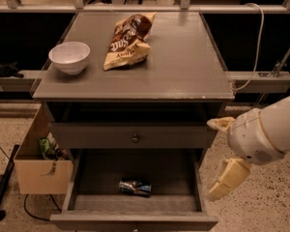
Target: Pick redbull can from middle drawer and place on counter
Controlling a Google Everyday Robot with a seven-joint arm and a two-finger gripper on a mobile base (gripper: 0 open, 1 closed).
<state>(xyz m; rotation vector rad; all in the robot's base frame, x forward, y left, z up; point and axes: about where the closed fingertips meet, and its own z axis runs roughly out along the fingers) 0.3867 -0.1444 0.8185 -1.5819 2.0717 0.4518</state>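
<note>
The redbull can (135, 187) lies on its side on the floor of the open middle drawer (94, 178), near its front centre. The counter (183, 62) is the grey cabinet top above. My gripper (223, 152) hangs to the right of the cabinet, outside the drawer's right wall and at about the height of the closed drawer. It is open and empty, with one cream finger (221, 124) above and the other (228, 178) below. It is well right of the can and a little above it.
A yellow-brown chip bag (128, 42) and a white bowl (69, 57) sit on the counter. The closed drawer with a round knob (135, 138) is above the open one. A cardboard box (36, 166) stands on the floor at the left. A cable (256, 42) hangs at the right.
</note>
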